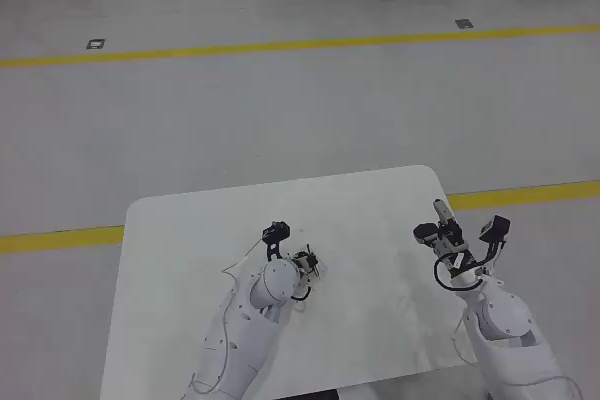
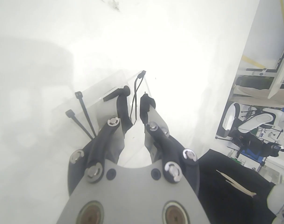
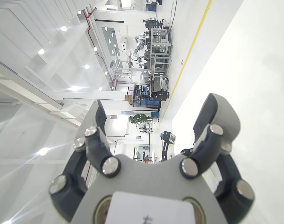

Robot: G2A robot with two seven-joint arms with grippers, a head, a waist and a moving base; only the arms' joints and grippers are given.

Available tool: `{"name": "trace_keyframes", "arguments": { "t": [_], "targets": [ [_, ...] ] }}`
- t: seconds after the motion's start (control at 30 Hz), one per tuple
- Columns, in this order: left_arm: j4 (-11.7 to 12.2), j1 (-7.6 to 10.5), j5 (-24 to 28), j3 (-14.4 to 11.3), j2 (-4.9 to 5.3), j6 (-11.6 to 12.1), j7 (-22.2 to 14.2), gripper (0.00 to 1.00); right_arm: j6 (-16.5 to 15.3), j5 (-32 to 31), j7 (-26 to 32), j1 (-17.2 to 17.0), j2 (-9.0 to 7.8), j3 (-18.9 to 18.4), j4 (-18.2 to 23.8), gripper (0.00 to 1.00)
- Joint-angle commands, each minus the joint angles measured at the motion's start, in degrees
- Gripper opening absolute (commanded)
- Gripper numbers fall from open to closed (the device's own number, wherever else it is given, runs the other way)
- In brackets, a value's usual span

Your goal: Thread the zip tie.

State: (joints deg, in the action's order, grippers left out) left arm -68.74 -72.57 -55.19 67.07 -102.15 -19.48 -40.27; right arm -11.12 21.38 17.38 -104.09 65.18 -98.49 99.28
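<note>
A thin black zip tie [image 2: 135,89] stands between the fingers of my left gripper [image 2: 136,96], its small head [image 2: 142,73] just beyond the fingertips. The jaws are a little apart and I see no pinch on the tie. Two more black zip ties [image 2: 82,108] lean beside the gripper, against a clear plastic holder [image 2: 109,86]. From above, the left gripper [image 1: 306,262] sits low over the middle of the white table [image 1: 360,200]. My right gripper [image 3: 156,103] is open with nothing in it, raised at the table's right side [image 1: 442,218] and facing the room.
A small dark mark [image 2: 114,4] lies on the table beyond the holder. The table's right edge [image 1: 450,200] is close to the right arm. Bare tabletop lies between the two arms and toward the far edge.
</note>
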Motion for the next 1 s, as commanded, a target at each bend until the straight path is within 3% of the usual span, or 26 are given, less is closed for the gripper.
{"name": "trace_keyframes", "arguments": {
  "t": [0.0,0.17,0.43,0.6,0.97],
  "targets": [
    [0.12,-0.04,0.04,0.11,0.01,0.0,-0.03,0.12,0.0,0.0,0.01,0.0,0.0,0.0,0.0,1.0],
    [0.35,0.06,0.02,0.14,-0.04,0.0,-0.05,0.07,0.0,0.0,0.01,0.0,0.0,0.0,0.0,1.0],
    [-0.33,-0.2,-0.26,-0.11,0.08,0.0,-0.06,0.07,0.0,0.0,0.01,0.0,0.0,0.0,0.0,1.0],
    [-0.98,-0.61,-0.37,-0.19,0.27,0.0,-0.01,0.12,0.0,0.0,0.01,0.0,0.0,0.0,0.0,1.0],
    [-2.03,-1.45,-1.68,-0.5,0.68,0.0,0.03,0.09,0.0,0.0,0.01,0.0,0.0,0.0,0.0,1.0]
  ]
}}
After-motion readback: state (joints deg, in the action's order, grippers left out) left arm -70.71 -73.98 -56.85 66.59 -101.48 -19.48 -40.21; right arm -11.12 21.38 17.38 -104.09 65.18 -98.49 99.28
